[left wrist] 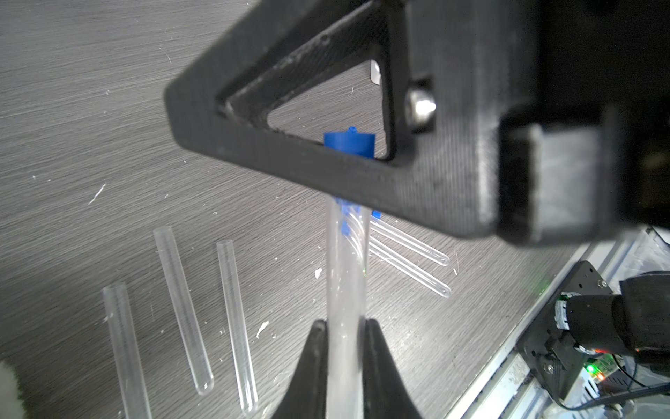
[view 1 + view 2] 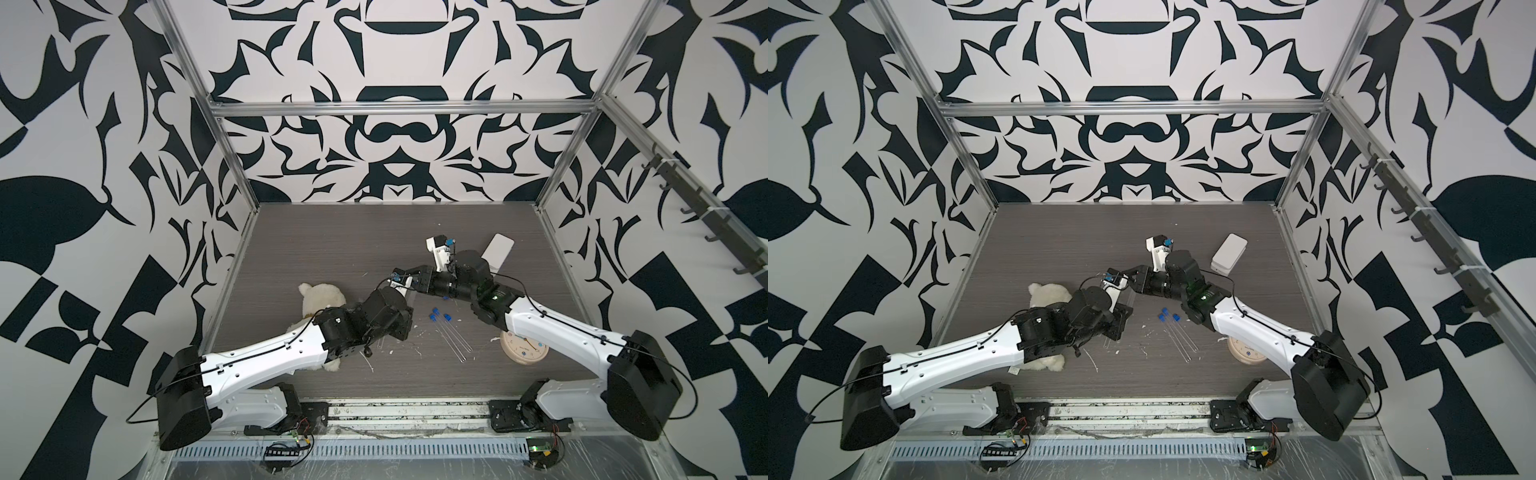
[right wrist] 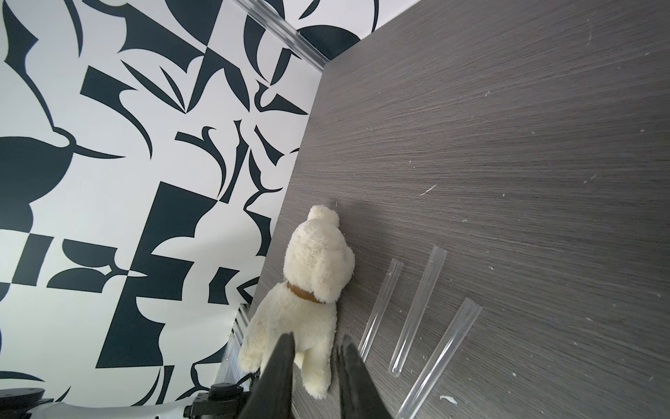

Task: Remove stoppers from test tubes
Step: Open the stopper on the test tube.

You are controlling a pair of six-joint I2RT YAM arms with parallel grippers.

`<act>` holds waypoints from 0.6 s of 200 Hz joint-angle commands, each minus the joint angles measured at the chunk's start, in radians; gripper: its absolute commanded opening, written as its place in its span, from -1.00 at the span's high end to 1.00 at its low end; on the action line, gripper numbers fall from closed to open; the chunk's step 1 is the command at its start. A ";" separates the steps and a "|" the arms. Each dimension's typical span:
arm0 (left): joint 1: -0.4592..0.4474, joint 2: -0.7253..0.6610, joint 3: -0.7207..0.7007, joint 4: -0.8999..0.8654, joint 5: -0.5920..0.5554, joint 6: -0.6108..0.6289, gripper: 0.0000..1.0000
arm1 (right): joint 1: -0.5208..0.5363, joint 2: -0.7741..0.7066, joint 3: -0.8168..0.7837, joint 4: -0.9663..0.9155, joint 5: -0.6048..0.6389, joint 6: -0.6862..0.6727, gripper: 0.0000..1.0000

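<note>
Item: test tube [image 1: 346, 272], capped by blue stopper [image 1: 348, 143]; mid-frame in both top views, where the arms meet. Judged light, rigid, slick, brittle. Hold: left gripper [image 1: 342, 326] clamps its body; right gripper [image 3: 314, 336] flanks the stopper, grip unclear. Take stopper by its sides.

Black-and-white patterned walls [image 2: 395, 62] close in on three sides behind an aluminium frame [image 2: 399, 109]. Below lies a grey wood-grain tabletop [image 2: 332, 241], evenly lit, with a hook rail [image 2: 685, 195] on the right.
</note>
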 commanded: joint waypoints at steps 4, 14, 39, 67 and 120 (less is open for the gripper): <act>0.000 0.005 -0.005 -0.012 0.007 -0.003 0.78 | -0.004 -0.017 0.032 0.020 0.001 -0.009 0.56; 0.000 0.007 -0.004 -0.009 0.007 -0.002 0.79 | -0.005 -0.014 0.030 0.026 -0.002 -0.004 0.59; 0.000 0.014 -0.001 -0.009 0.009 0.001 0.79 | -0.005 -0.014 0.029 0.032 -0.001 -0.001 0.70; 0.001 0.016 -0.005 -0.007 0.011 0.000 0.79 | -0.004 -0.014 0.030 0.032 -0.001 -0.001 0.79; 0.000 0.000 -0.010 -0.027 0.009 -0.005 0.79 | -0.005 -0.022 0.038 -0.012 0.040 -0.056 0.89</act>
